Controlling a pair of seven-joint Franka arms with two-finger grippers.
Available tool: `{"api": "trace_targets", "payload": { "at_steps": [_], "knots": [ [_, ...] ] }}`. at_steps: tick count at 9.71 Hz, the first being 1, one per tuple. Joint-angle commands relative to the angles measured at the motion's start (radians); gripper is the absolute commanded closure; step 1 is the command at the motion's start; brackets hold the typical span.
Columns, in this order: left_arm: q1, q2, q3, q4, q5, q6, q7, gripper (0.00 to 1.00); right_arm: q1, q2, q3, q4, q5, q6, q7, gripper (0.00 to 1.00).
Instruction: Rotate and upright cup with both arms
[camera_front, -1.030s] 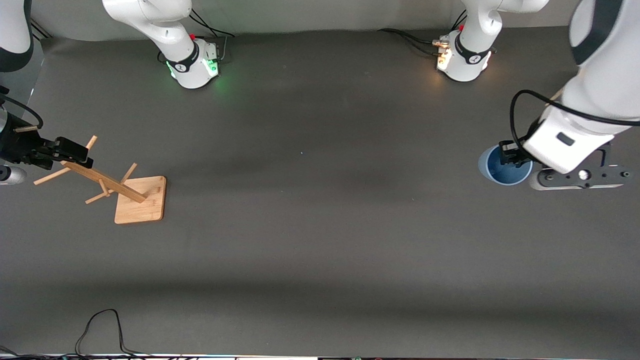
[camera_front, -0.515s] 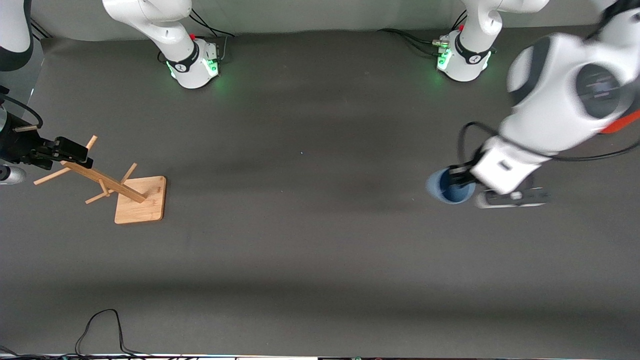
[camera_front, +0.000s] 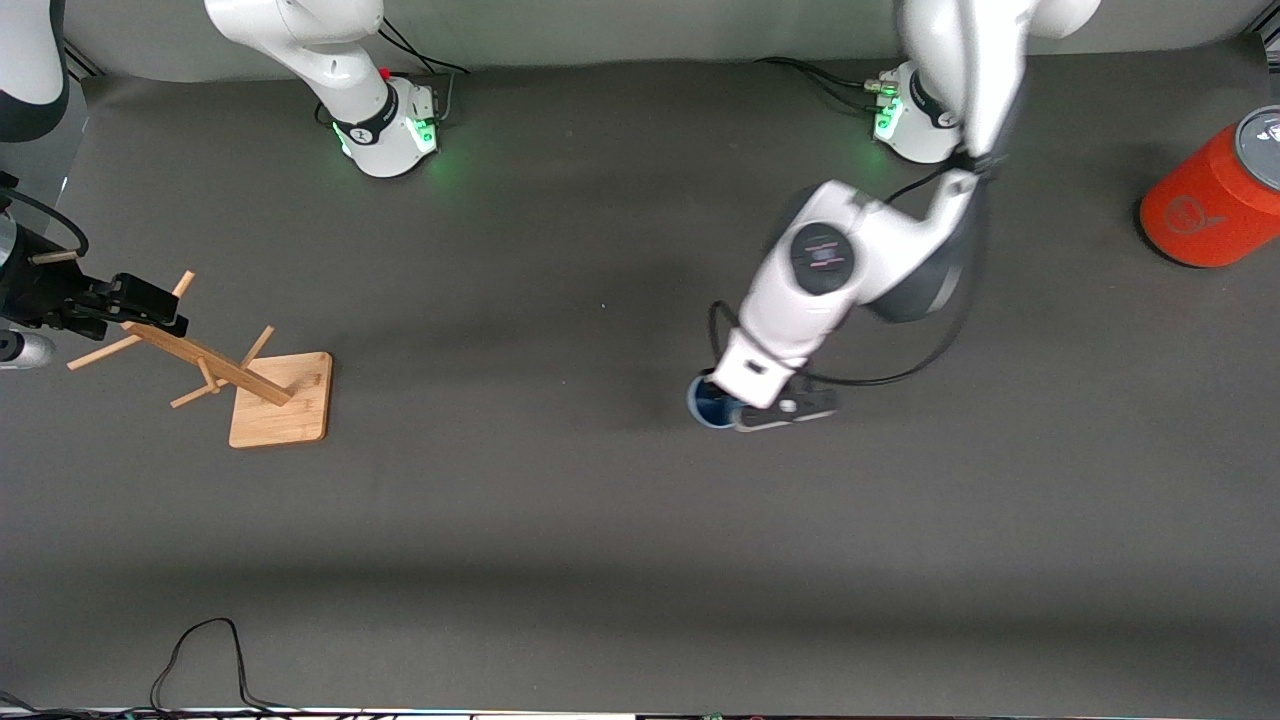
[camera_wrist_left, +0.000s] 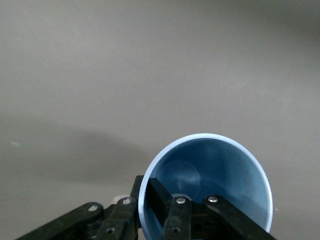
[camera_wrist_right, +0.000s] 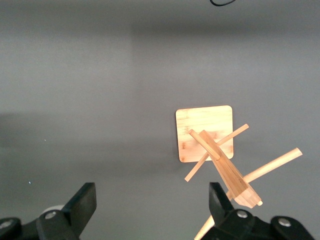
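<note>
The pale-blue cup (camera_front: 704, 401) is held by its rim over the middle of the table, its mouth facing up. My left gripper (camera_front: 729, 402) is shut on it. In the left wrist view one finger (camera_wrist_left: 161, 199) is inside the cup (camera_wrist_left: 220, 170) and the other is outside the wall; my left gripper (camera_wrist_left: 146, 198) pinches the rim. My right gripper (camera_front: 150, 306) is open and empty at the right arm's end of the table, beside the top of the wooden rack (camera_front: 280, 400). In the right wrist view my right gripper (camera_wrist_right: 152, 202) has its jaws wide apart next to the rack (camera_wrist_right: 205, 132).
A big orange cylinder with a grey top (camera_front: 1205, 205) stands at the left arm's end of the table. A black cable (camera_front: 200, 640) loops near the table's front edge. The mat (camera_front: 560, 520) is dark grey.
My left arm has swung from its own end of the table to the middle, carrying the cup. The orange cylinder has come into view. The right arm has not moved.
</note>
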Motion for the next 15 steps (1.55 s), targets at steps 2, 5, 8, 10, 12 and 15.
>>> {"api": "trace_targets", "payload": {
  "at_steps": [2, 5, 8, 10, 12, 15],
  "knots": [
    [-0.051, 0.092, 0.023, 0.015, 0.117, 0.068, -0.131, 1.00, 0.009, 0.000, -0.008, 0.010, -0.001, -0.002, -0.008, 0.00],
    [-0.062, 0.132, 0.021, 0.014, 0.118, 0.149, -0.188, 1.00, 0.009, 0.005, -0.008, 0.010, -0.001, -0.002, -0.008, 0.00],
    [-0.053, 0.099, 0.021, 0.017, 0.114, 0.126, -0.193, 0.00, 0.009, 0.006, -0.008, 0.010, -0.001, -0.002, -0.008, 0.00],
    [-0.028, 0.018, 0.023, 0.035, 0.111, 0.027, -0.183, 0.00, 0.009, 0.006, -0.008, 0.008, -0.001, -0.004, -0.008, 0.00],
    [0.033, -0.109, 0.023, 0.099, 0.110, -0.171, -0.150, 0.00, 0.009, 0.005, -0.008, 0.010, -0.001, -0.002, -0.008, 0.00],
    [0.183, -0.258, 0.026, 0.181, 0.117, -0.384, 0.127, 0.00, 0.009, 0.005, -0.007, 0.010, -0.001, -0.002, -0.008, 0.00]
  ]
}}
